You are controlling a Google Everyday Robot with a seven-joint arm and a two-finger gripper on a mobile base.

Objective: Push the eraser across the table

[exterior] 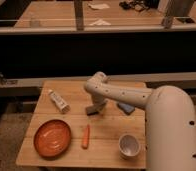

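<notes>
The eraser (125, 107) is a small blue-grey block lying on the wooden table (111, 145), right of centre. My gripper (92, 110) points down at the middle of the table, its tip at or just above the surface. It is to the left of the eraser, with a short gap between them. The white arm (121, 93) reaches in from the right and passes just behind the eraser.
A white tube (58, 101) lies at the back left. An orange plate (52, 137) sits at the front left, with an orange stick (85, 136) beside it. A white cup (129, 145) stands at the front right. A dark rail and a counter lie behind the table.
</notes>
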